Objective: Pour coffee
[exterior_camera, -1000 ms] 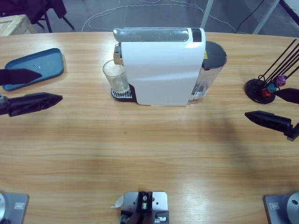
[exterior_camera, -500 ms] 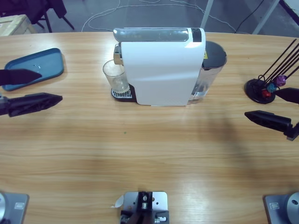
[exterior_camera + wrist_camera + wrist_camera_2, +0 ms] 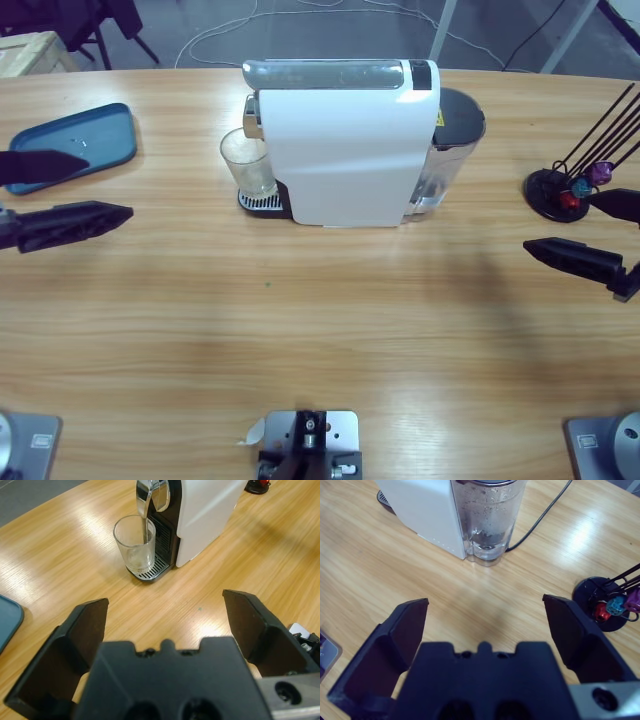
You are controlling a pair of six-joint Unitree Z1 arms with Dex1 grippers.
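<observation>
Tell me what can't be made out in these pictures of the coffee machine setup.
- Whether the glass holds any coffee: it looks clear, but the view is too small to be sure.
- Machine's spout in the high view: hidden under its own top.
- Blue tray: partly covered by the left gripper in the high view, cut off by the edge in the left wrist view.
- Capsule holder's rods: cut off at the right edge.

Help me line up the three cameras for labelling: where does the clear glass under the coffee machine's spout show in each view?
High view: the glass stands left of centre, on the drip tray at the white coffee machine's left end.
Left wrist view: the glass is upper centre, under the spout.
Right wrist view: not in it.
Shared landmark: the coffee machine's white body, in all three views.
</observation>
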